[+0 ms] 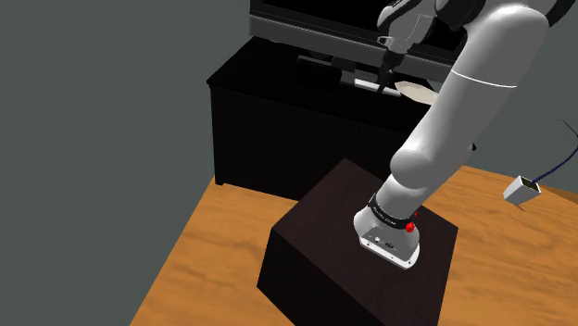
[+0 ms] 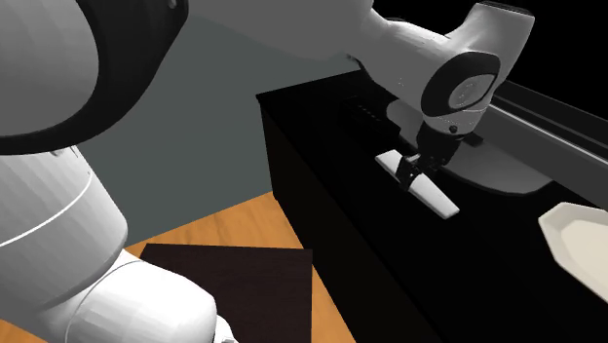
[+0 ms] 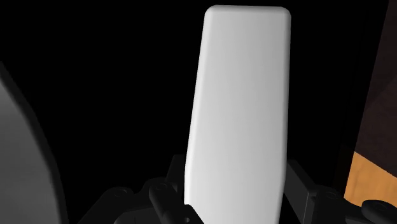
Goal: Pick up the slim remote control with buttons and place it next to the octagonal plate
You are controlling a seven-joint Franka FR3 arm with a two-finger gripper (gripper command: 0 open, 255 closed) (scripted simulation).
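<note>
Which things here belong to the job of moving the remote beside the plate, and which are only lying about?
For the job:
- white remote
- pale plate
- claw, down at the remote

Only lying about:
- television
- black cabinet under them all
- small white box with a cable

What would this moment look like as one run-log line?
hand at white remote | black cabinet beneath | octagonal plate apart from remote | placement not yet done

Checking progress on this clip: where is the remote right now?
In the second exterior view the white remote is clasped in the gripper at the black cabinet's top, beside the TV's base, with the plate apart toward that view's right.
</note>
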